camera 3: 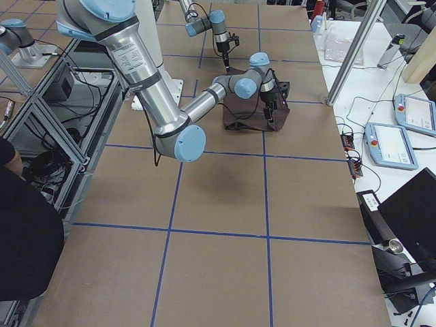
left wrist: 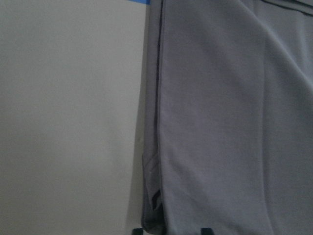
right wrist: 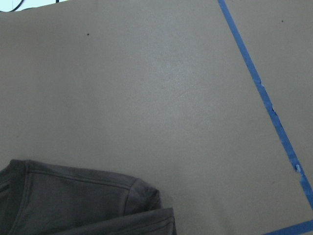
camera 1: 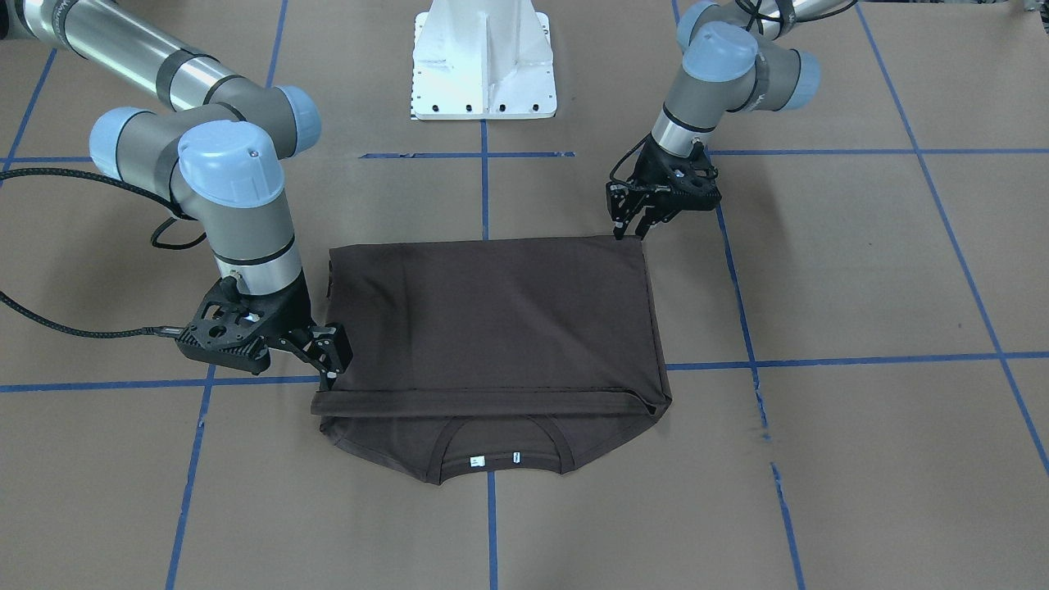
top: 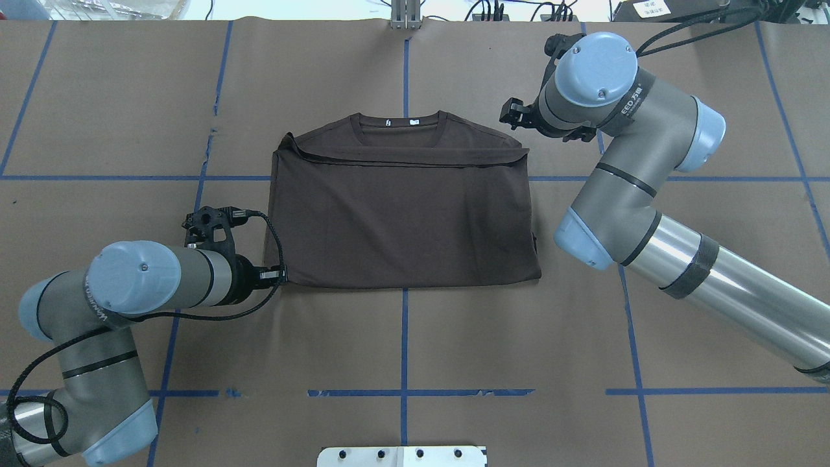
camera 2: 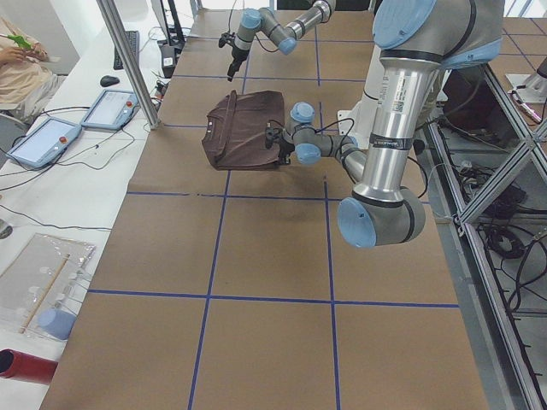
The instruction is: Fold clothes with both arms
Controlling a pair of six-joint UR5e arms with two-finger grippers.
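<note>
The dark brown T-shirt (camera 1: pixel 492 328) (top: pixel 402 220) lies flat on the brown paper, its lower half folded up over the chest. The collar (camera 1: pixel 501 451) with its white tags shows past the folded hem. My left gripper (camera 1: pixel 629 233) (top: pixel 282 275) points down at the shirt's near corner on my left. It is open, and its fingertips (left wrist: pixel 205 230) stand either side of the cloth edge (left wrist: pixel 156 147). My right gripper (camera 1: pixel 330 373) (top: pixel 509 113) hovers open beside the far corner on my right. It holds nothing, and its wrist view shows the shoulder (right wrist: pixel 73 200) lying below.
The white base pedestal (camera 1: pixel 483 61) stands behind the shirt. Blue tape lines (top: pixel 403 337) cross the paper. Beyond the table's far edge are teach pendants (camera 2: pixel 34 141) (camera 3: pixel 415 112) and cables. A person (camera 3: pixel 20 231) sits near the robot's right end.
</note>
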